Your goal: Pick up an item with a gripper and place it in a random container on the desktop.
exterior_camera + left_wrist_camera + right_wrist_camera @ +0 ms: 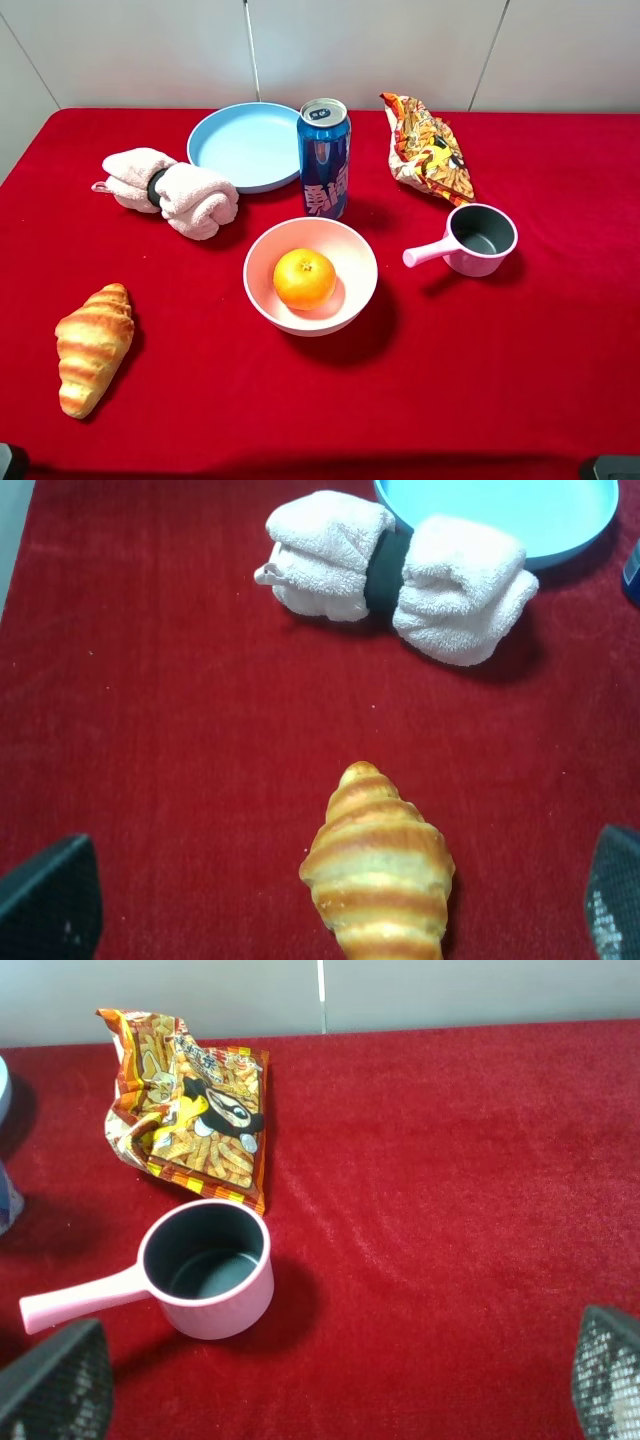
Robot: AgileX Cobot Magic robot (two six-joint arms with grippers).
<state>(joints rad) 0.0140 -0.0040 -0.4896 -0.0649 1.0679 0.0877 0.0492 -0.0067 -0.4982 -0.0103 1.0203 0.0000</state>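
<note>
The orange [304,278] lies inside the pale pink bowl [352,295] at the middle of the red desktop [480,380]. Neither gripper touches it. My left gripper [330,900] is open and empty; its dark fingertips [52,900] show at the corners of the left wrist view, spread above the croissant [378,870]. My right gripper [325,1390] is open and empty, with fingertips [55,1380] spread near the pink handled cup [210,1265]. In the exterior high view only dark bits of the arms show, at the front left [10,462] and front right [612,467] corners.
A blue can [324,160] stands just behind the bowl. A light-blue plate [240,145] and a rolled pink towel [175,190] lie at the back left. A snack bag [428,148] lies at the back right, the pink cup [478,240] right of the bowl, and the croissant [93,348] at the front left.
</note>
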